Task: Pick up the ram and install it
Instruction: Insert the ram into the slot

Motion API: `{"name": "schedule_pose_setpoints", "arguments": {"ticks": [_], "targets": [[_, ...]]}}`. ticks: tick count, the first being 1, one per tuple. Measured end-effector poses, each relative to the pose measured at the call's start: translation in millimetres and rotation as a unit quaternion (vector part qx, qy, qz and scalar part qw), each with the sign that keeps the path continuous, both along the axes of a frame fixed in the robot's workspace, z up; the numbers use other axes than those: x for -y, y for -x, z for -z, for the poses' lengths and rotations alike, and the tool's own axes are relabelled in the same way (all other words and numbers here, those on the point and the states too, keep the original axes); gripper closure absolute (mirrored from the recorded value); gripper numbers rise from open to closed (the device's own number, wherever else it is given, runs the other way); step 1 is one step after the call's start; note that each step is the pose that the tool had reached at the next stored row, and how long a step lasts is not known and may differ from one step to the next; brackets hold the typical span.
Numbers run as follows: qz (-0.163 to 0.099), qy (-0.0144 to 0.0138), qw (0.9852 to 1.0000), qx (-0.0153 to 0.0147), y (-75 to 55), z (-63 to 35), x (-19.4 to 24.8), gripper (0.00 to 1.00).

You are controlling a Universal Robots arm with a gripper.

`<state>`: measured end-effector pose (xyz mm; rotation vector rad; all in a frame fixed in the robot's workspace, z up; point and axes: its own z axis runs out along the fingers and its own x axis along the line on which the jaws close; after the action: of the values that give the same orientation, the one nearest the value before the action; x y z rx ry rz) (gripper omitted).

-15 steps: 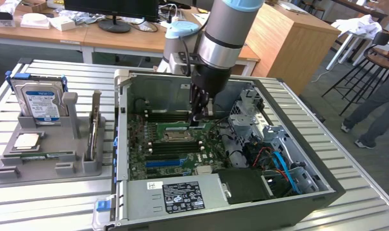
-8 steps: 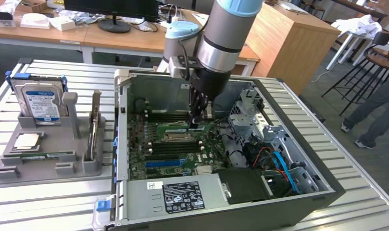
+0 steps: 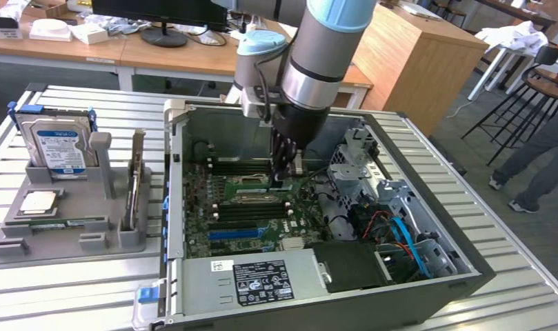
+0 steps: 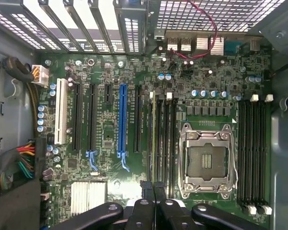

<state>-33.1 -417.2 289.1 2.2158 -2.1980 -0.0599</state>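
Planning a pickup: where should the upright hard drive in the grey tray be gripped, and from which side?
Probably the top edge of the hard drive, pinched across its flat faces, from straight above: it stands upright with its lower end seated in the grey tray.

We see a black gripper (image 4: 152,186), a green motherboard (image 4: 108,127), its one blue slot (image 4: 122,120), one white slot (image 4: 61,112) and black memory slots (image 4: 253,148).
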Motion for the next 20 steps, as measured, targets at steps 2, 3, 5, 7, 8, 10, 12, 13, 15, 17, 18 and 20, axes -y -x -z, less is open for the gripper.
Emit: {"name": "schedule_pose_setpoints", "arguments": {"ticks": [2,3,5,7,8,10,12,13,15,17,18,20], "targets": [[0.0,0.0,1.0,0.0,0.0,2.1,0.0,0.88],[0.0,0.0001,1.0,0.0,0.0,3.1,0.0,0.88],[0.0,0.0001,1.0,0.0,0.0,5.0,0.0,0.88],[0.0,0.0,1.0,0.0001,0.0,7.0,0.0,0.88],[0.0,0.0001,1.0,0.0,0.0,7.9,0.0,0.88],[0.0,0.0,1.0,0.0001,0.0,9.9,0.0,0.88],[0.0,0.0,1.0,0.0001,0.0,11.8,0.0,0.88],[0.0,0.0,1.0,0.0001,0.0,12.7,0.0,0.88],[0.0,0.0,1.0,0.0,0.0,14.6,0.0,0.88],[0.0,0.0,1.0,0.0001,0.0,16.1,0.0,0.88],[0.0,0.0001,1.0,0.0,0.0,16.1,0.0,0.88],[0.0,0.0001,1.0,0.0,0.0,16.1,0.0,0.88]]}}
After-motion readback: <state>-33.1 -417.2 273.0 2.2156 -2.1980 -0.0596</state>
